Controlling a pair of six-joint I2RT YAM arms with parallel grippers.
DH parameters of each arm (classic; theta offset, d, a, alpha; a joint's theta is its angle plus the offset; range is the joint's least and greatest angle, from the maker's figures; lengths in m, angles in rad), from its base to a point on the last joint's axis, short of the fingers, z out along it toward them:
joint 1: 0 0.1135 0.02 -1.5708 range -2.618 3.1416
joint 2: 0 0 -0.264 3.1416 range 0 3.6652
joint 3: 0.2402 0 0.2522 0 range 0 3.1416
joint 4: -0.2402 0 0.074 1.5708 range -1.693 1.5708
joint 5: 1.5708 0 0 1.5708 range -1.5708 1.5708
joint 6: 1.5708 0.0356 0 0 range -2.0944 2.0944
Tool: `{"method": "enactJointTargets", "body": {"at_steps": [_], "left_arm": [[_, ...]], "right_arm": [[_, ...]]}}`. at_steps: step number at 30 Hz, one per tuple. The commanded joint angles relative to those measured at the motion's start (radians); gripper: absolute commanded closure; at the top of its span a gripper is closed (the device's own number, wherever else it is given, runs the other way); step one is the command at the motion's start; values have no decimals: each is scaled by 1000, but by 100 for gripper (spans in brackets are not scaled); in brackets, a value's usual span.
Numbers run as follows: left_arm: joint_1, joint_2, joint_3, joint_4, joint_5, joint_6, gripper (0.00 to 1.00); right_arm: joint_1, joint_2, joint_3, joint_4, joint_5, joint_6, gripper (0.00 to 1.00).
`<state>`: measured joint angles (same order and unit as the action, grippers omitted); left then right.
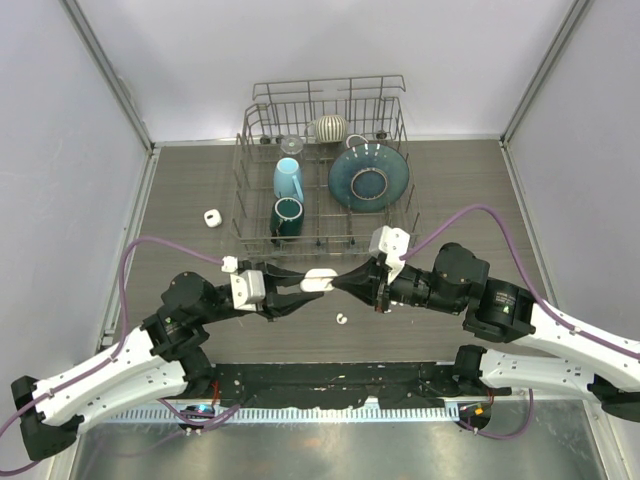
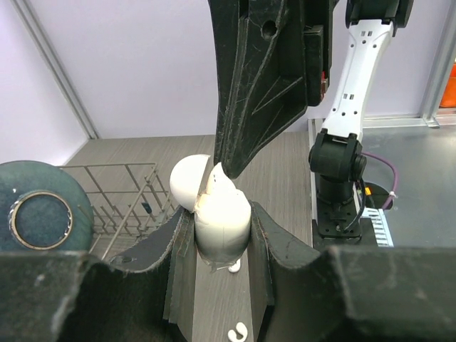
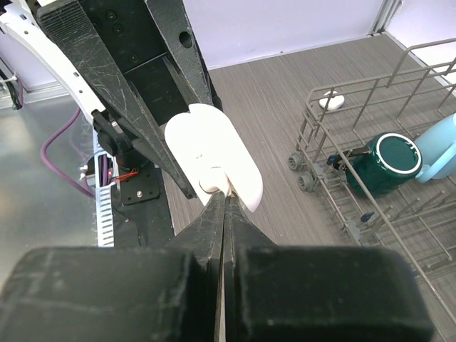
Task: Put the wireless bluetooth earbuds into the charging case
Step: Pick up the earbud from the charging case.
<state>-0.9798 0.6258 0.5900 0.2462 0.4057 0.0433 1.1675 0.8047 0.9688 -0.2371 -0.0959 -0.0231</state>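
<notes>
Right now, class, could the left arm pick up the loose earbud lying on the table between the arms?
Probably not yet. The earbud lies on bare table far below the left gripper, but that gripper is shut on the charging case, with the right gripper's closed tips at the case.

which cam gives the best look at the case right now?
Right wrist: the case fills mid-frame, broad face nearly whole, only its edges covered. Left wrist shows it end-on, lower half sunk in the left gripper. Top shows just a small white blob.
</notes>
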Motion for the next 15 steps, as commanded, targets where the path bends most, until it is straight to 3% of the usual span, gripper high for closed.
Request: {"method": "enactJointTargets", "body": {"at_steps": [1, 15], "left_arm": [[1, 0, -10, 34, -61, 24, 100], [3, -1, -18, 47, -61, 29, 100]], "right_arm": [[3, -28, 42, 105, -22, 43, 99], [4, -36, 34, 139, -2, 54, 99]]}}
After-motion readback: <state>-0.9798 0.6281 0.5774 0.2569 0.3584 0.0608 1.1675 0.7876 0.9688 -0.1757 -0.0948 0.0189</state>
